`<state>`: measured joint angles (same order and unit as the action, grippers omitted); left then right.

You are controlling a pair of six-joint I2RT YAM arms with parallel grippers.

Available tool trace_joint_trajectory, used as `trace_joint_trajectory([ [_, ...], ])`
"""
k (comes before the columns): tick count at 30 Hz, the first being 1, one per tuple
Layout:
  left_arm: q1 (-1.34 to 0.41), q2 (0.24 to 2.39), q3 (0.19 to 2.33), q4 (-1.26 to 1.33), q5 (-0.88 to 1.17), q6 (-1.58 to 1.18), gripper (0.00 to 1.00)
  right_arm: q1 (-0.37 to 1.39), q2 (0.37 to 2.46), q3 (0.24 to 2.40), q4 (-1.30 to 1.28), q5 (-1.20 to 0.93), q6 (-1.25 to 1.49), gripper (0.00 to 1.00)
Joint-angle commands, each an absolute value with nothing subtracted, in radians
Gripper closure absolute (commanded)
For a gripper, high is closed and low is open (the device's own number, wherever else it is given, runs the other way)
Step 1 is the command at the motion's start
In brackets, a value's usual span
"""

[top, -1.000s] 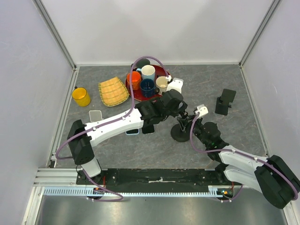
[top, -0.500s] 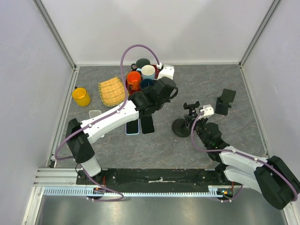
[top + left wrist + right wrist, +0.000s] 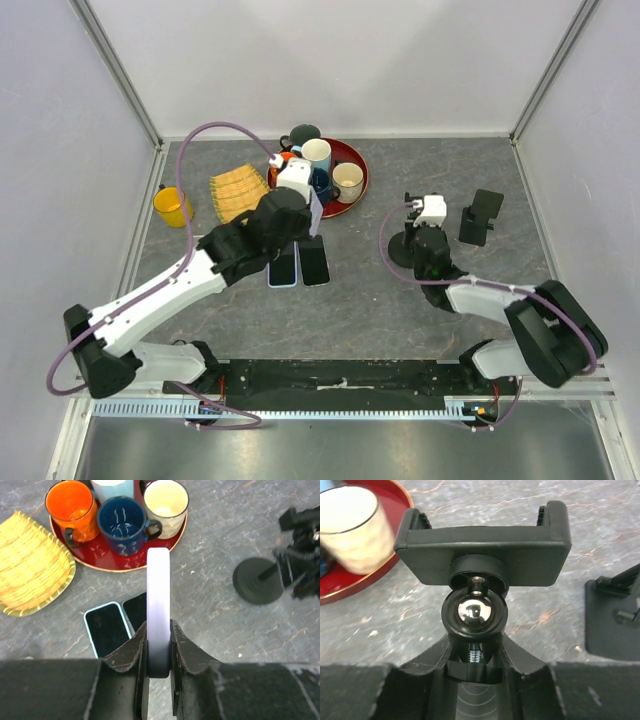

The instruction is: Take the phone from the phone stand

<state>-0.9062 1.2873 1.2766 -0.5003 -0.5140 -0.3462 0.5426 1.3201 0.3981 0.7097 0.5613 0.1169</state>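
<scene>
My left gripper is shut on a pale lavender phone, held edge-on above the table, over two phones lying flat. In the left wrist view the fingers pinch the phone's lower end. The black phone stand stands to the right on its round base, its clamp empty. My right gripper is shut on the stand's stem just below the ball joint. The stand also shows at the right of the left wrist view.
A light-blue-cased phone and a black phone lie side by side. A red tray holds several mugs. A yellow basket and a yellow mug sit at the left. A second black stand is at the right.
My left gripper has carried the phone leftward, away from the stand, to above the flat phones. My right gripper has slid the stand further away and to the right.
</scene>
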Motion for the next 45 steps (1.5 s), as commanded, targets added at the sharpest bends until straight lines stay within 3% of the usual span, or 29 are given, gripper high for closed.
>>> trace_joint_trajectory([
  [1, -0.9, 1.14, 1.218, -0.506, -0.506, -0.393, 0.98, 0.436, 1.431, 0.535, 0.837, 0.6, 0.045, 1.0],
  [11, -0.871, 0.96, 1.111, -0.594, -0.551, -0.428, 0.98, 0.298, 1.651, 0.726, 0.838, 0.499, -0.015, 1.0],
  [13, -0.864, 0.953, 1.108, -0.597, -0.549, -0.425, 0.98, 0.296, 1.643, 0.729, 0.813, 0.488, -0.003, 0.96],
  [20, -0.822, 0.991, 1.132, -0.572, -0.508, -0.407, 0.98, 0.298, 1.52, 0.713, 0.678, 0.456, 0.028, 0.34],
  [22, -0.789, 1.009, 1.144, -0.566, -0.477, -0.405, 0.98, 0.296, 1.468, 0.712, 0.647, 0.442, 0.017, 0.2],
  [26, -0.723, 1.029, 1.158, -0.523, -0.396, -0.407, 0.98, 0.298, 1.382, 0.703, 0.553, 0.411, 0.014, 0.06],
  [28, -0.69, 1.048, 1.175, -0.517, -0.35, -0.414, 0.98, 0.298, 1.307, 0.698, 0.51, 0.388, 0.023, 0.02],
  [34, -0.615, 1.118, 1.259, -0.537, -0.264, -0.475, 0.98, 0.316, 1.115, 0.735, 0.309, 0.21, 0.008, 0.02],
  [39, -0.562, 1.173, 1.322, -0.545, -0.167, -0.583, 0.98, 0.512, 1.054, 0.765, 0.233, 0.129, -0.1, 0.02],
  [45, -0.54, 1.198, 1.333, -0.543, -0.048, -0.744, 0.98, 0.751, 1.127, 0.781, 0.325, 0.146, -0.158, 0.02],
])
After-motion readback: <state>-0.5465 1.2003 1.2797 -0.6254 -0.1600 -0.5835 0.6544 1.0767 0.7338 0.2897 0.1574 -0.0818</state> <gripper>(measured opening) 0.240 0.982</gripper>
